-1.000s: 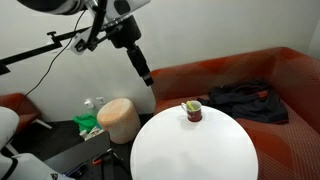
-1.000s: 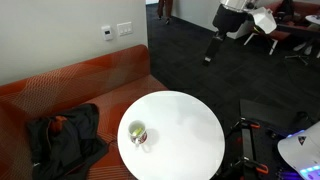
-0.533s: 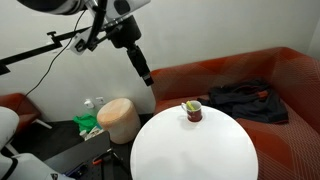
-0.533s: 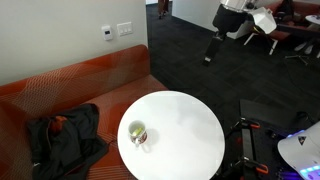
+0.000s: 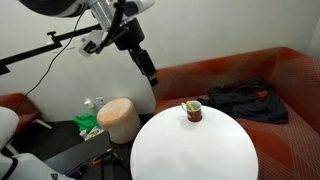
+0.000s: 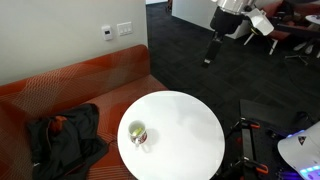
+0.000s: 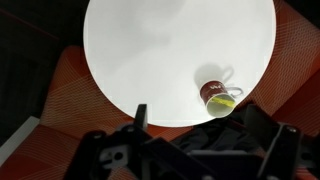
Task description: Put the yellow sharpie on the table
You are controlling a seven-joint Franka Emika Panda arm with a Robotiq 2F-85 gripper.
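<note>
The yellow sharpie (image 7: 224, 101) stands inside a small red cup (image 7: 213, 94) on the round white table (image 7: 160, 50). The cup and sharpie also show in both exterior views (image 5: 191, 111) (image 6: 137, 133), near the table's edge on the sofa side. My gripper (image 7: 197, 113) is open and empty. It hangs high in the air, well away from the table (image 5: 195, 150), in both exterior views (image 5: 148, 70) (image 6: 209, 57). In the wrist view the cup lies between the two fingers, far below.
A red-orange sofa (image 5: 280, 75) curves behind the table, with a heap of dark clothing (image 5: 244, 100) (image 6: 62, 138) on it. A tan cylindrical stool (image 5: 118, 118) stands beside the table. Robot base parts and cables (image 6: 255, 150) sit on a black stand.
The arm has shifted slightly downward with the gripper still open. The cup and sharpie have not moved.
</note>
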